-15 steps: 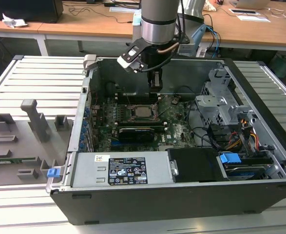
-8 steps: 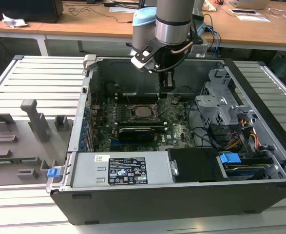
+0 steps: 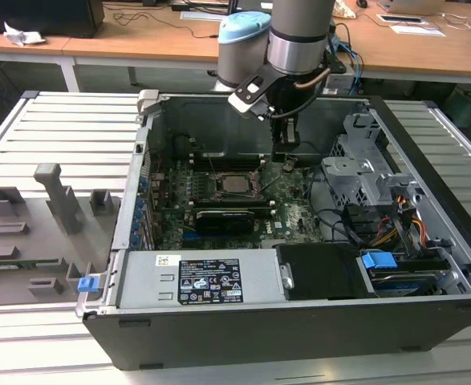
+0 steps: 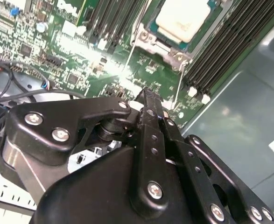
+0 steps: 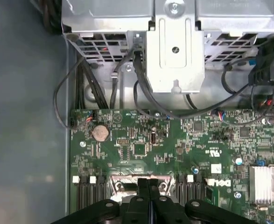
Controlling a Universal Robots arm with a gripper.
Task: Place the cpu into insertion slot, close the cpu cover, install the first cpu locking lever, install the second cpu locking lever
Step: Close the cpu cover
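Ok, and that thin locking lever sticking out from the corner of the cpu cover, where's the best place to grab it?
Probably its free end, the tip pointing away from the cpu cover, not the shaft. The locking lever is a slim wire rod lying low over the green board, so a sideways pinch looks awkward. Bring the end effector, shut here, down from above.

The cpu (image 4: 182,21) is cut off by the second wrist view's edge, and the gripper (image 4: 147,97) blocks much of the green board (image 4: 80,70). From the exterior view, the cpu cover (image 3: 217,184) is too small to tell if it's latched.
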